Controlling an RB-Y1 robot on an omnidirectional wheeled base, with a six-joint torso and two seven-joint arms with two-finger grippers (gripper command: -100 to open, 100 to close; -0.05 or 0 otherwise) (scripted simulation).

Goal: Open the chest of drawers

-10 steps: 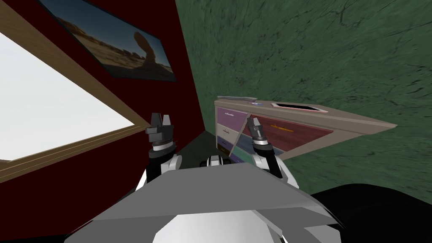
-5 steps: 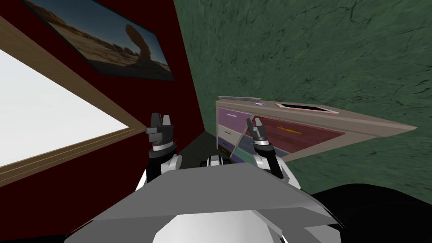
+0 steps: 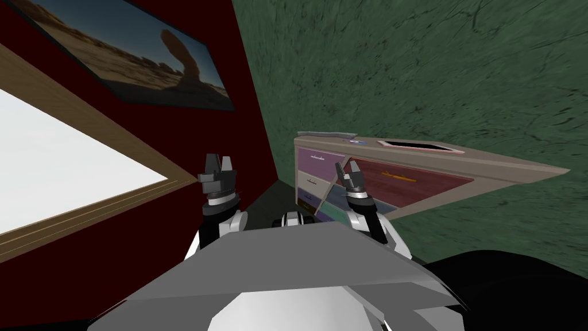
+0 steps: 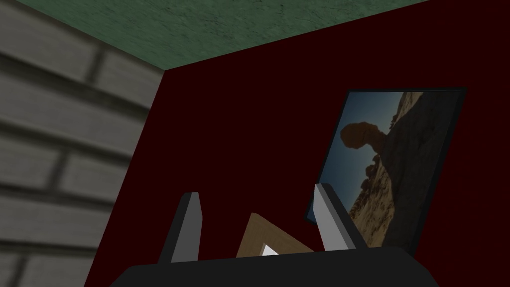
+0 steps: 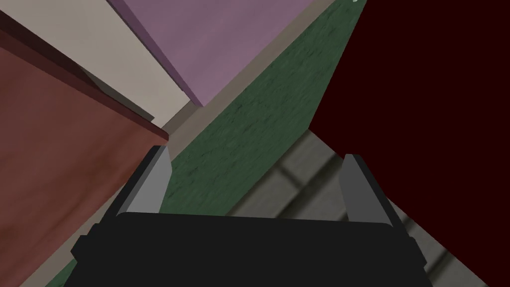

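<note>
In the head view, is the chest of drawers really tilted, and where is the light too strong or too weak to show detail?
Head view: the chest of drawers slants with the green wall and the window, so the tilt is the camera's; the window is plain white, without detail. Left wrist view: the dark red wall is nearly black and flat. Right wrist view: likewise.

The chest of drawers (image 3: 488,160) — on top lie a grey slab (image 3: 318,134), blue scrap (image 3: 354,141), pink-rimmed panel (image 3: 419,146).
</note>
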